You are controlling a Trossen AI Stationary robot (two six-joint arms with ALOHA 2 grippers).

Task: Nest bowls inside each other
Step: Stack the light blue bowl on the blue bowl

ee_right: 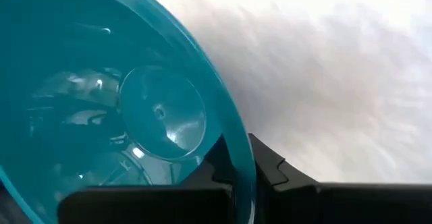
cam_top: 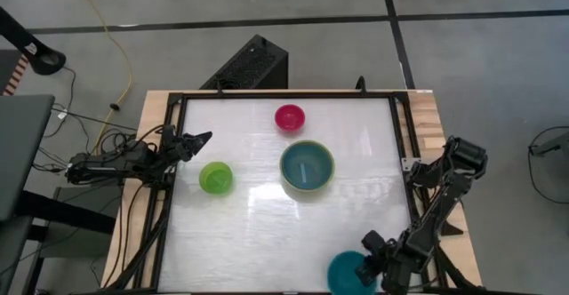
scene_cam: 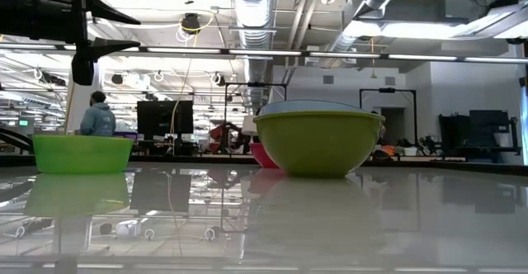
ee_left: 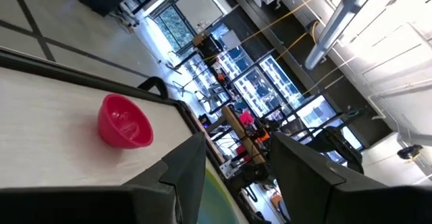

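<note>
The teal bowl [cam_top: 348,274] is at the table's near right corner, with my right gripper [cam_top: 373,267] shut on its rim. The olive-green bowl [cam_top: 308,185] stands mid-table on its base with the light blue bowl [cam_top: 308,165] nested inside it. The small pink bowl [cam_top: 289,116] sits behind them. The small bright green bowl [cam_top: 215,178] sits to the left. My left gripper [cam_top: 201,139] hovers open above the table's left edge, touching nothing. My right gripper pinches the teal bowl's rim [ee_right: 244,175], one finger [ee_right: 214,164] inside the bowl and the other outside its wall. The fingers slant down from above at the bowl's right side. Whether the bowl's base is on the table I cannot tell.
A black frame [cam_top: 267,93] runs around the white tabletop. Bare tabletop lies between the bowls other than the teal one and the near edge [cam_top: 267,242]. In the low view a person [scene_cam: 98,115] stands far off in the room behind.
</note>
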